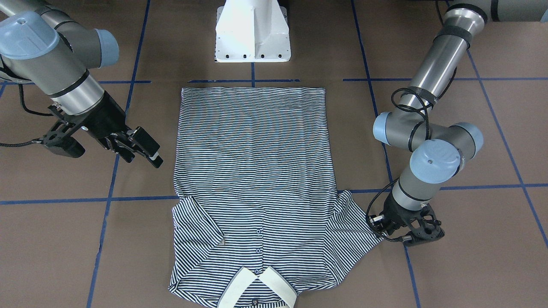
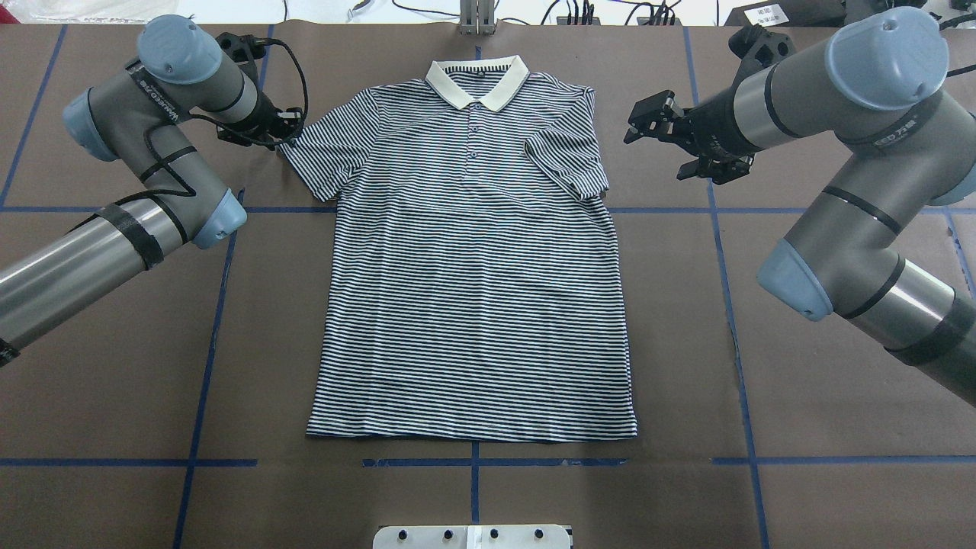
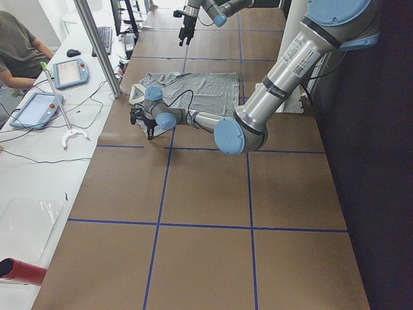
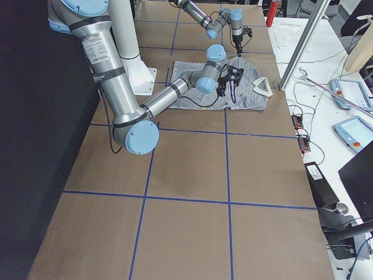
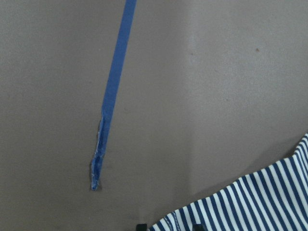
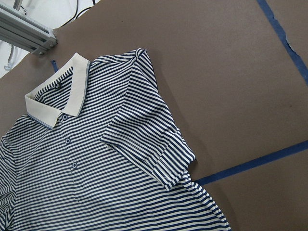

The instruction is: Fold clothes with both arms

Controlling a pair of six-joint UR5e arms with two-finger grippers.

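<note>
The navy-and-white striped polo shirt (image 2: pixel 473 290) lies flat, face up, cream collar (image 2: pixel 477 80) on the far side from the robot base. It also shows in the front view (image 1: pixel 257 171). Its sleeve on my right side (image 2: pixel 568 164) is folded inward onto the chest, as the right wrist view shows (image 6: pixel 149 154). My left gripper (image 2: pixel 286 137) is low at the hem of the other, spread sleeve (image 1: pixel 355 226). In the left wrist view the sleeve edge (image 5: pixel 250 207) lies between the fingertips (image 5: pixel 197 226), which are still closing on it. My right gripper (image 2: pixel 648 126) hovers open and empty beside the folded sleeve.
The white pedestal base (image 1: pixel 252 34) stands just behind the shirt's hem. Blue tape lines (image 2: pixel 221 305) cross the brown table cover. An aluminium post (image 3: pixel 97 45) and a desk with tablets (image 3: pixel 71 71) run along the far table edge.
</note>
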